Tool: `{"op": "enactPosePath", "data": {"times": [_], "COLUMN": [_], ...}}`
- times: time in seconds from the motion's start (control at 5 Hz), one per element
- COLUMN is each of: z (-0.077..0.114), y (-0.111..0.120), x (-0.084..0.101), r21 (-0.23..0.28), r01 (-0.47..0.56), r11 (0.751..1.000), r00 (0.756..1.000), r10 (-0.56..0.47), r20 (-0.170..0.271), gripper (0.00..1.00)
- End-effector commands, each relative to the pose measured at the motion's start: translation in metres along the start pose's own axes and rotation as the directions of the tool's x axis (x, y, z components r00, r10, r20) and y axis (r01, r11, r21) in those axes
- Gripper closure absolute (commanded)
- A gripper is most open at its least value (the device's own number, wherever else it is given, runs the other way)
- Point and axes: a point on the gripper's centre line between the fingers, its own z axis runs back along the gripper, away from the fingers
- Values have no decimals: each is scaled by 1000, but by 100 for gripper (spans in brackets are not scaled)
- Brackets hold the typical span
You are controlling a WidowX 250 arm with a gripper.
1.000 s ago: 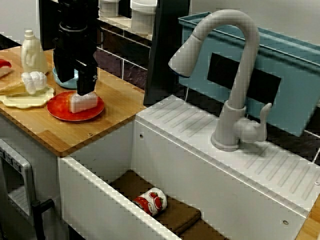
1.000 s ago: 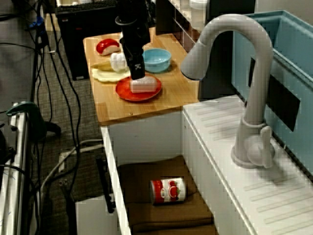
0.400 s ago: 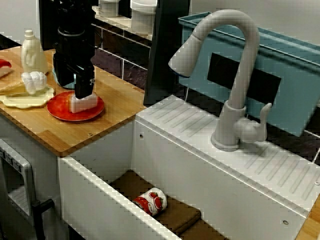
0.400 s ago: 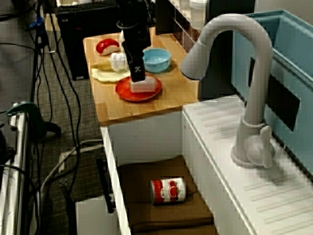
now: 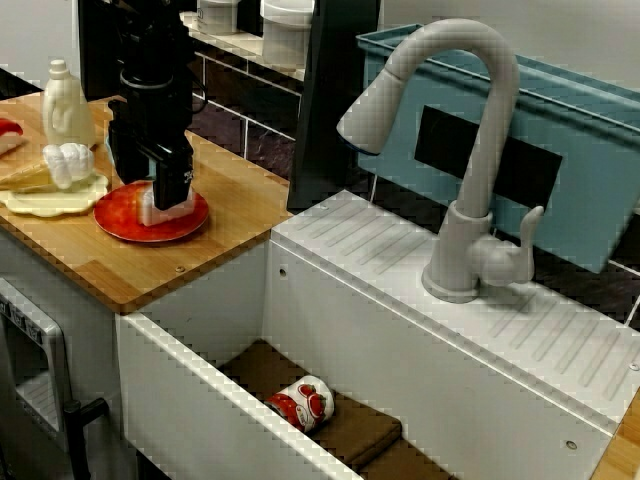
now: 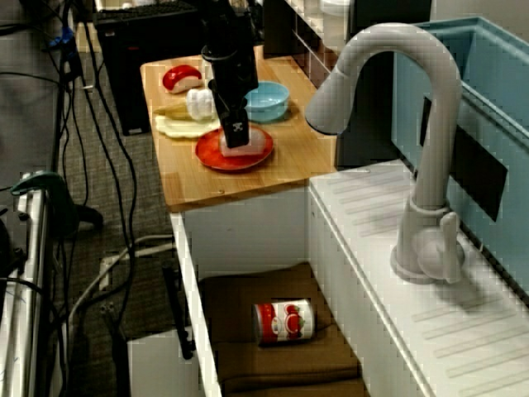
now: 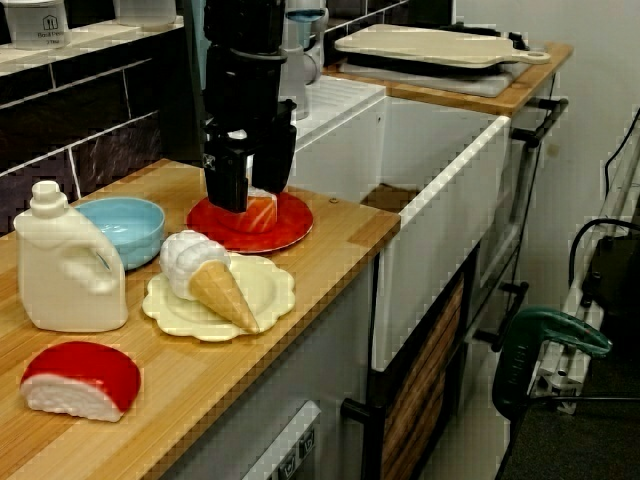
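Where lowered over the red plate [image 7: 292, 232], straddles the sushi piece [image 7: 260, 214] with the gripper [image 7: 250, 190]: fingers [image 7: 228, 185] narrowly parted, one on each side of the piece. Cannot tell whether the pads press it. Piece position: flat on the plate, directly beneath the fingertips, on the wooden counter [image 7: 330, 250] near the blue bowl [image 7: 120, 225]. Arm pose: vertical above the plate, fingers pointing straight down.

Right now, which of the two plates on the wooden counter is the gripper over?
The red plate, nearest the sink, with a white-and-orange piece under the gripper. The pale yellow plate holds an ice cream cone instead.
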Motion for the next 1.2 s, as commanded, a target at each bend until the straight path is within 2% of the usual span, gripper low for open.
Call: {"op": "enactPosePath", "data": {"times": [0.0, 0.2, 0.6, 1.0], "z": [4, 2, 5, 51], "y": [7, 6, 15, 35], "x": [2, 0, -2, 6], "r21": [21, 119, 123, 75], "r01": [-31, -54, -89, -134], "r11": [999, 991, 988, 988], "r00": [999, 999, 996, 991], "r10": [31, 53, 88, 132], "r20": [12, 8, 9, 36], "gripper": [0, 100, 100, 100]}}
